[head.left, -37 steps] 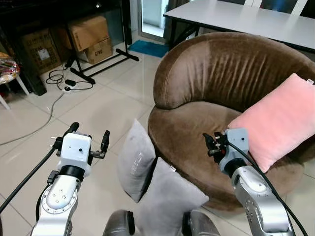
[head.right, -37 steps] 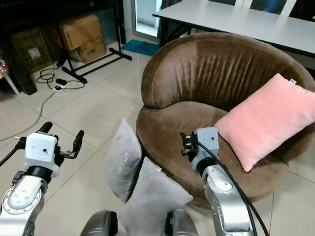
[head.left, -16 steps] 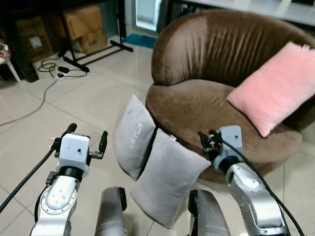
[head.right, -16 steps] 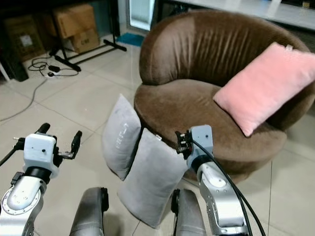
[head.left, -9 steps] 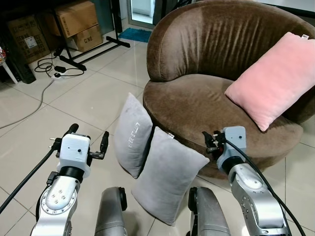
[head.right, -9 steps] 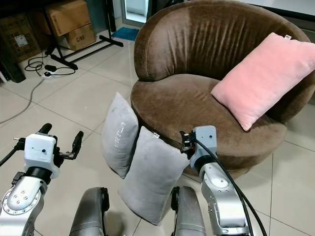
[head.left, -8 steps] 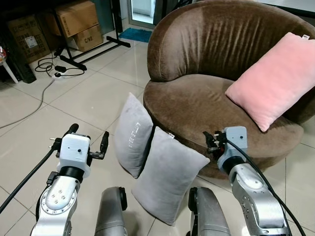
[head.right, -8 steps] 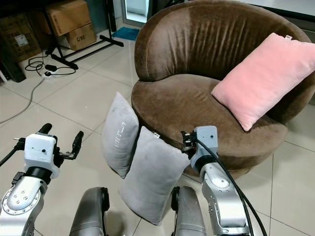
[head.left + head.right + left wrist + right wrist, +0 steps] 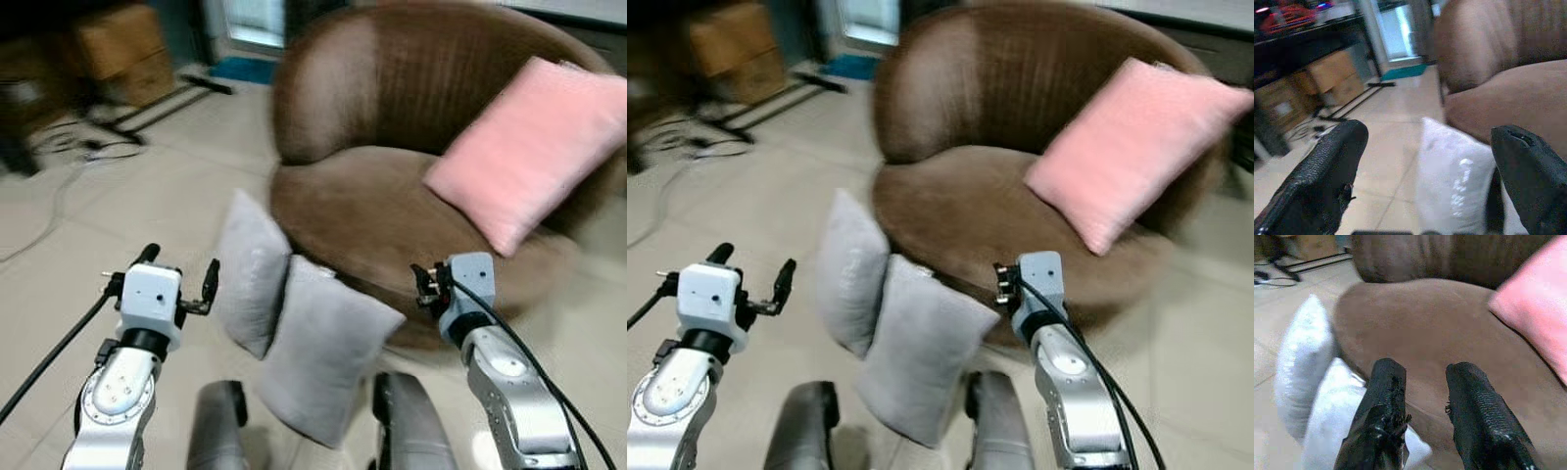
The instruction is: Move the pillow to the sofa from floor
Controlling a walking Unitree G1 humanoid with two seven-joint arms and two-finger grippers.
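Head views are blurred. I see two grey pillows standing on the floor (image 9: 118,211), leaning against the front of the brown sofa (image 9: 392,117). The nearer grey pillow (image 9: 323,362) sits at about 6 o'clock in the left eye view, overlapping the farther grey pillow (image 9: 250,269), which is up at 10 o'clock from it. Both touch the sofa base as far as I can tell. A pink pillow (image 9: 524,147) rests on the sofa seat, propped against the backrest at 2 o'clock.

My left gripper (image 9: 176,279) hovers over bare floor at 8 o'clock, just beside the farther grey pillow, not touching it; its fingers (image 9: 1327,171) are spread wide apart with nothing between them. In the left wrist view the grey pillow sits between the two finger tips, further off.

My right gripper (image 9: 423,286) hangs at 4 o'clock by the sofa's front edge, above the nearer pillow's upper corner. Its fingers (image 9: 1383,416) are a little apart, holding nothing.

Cardboard boxes (image 9: 113,49) sit at 11 o'clock, blurred.
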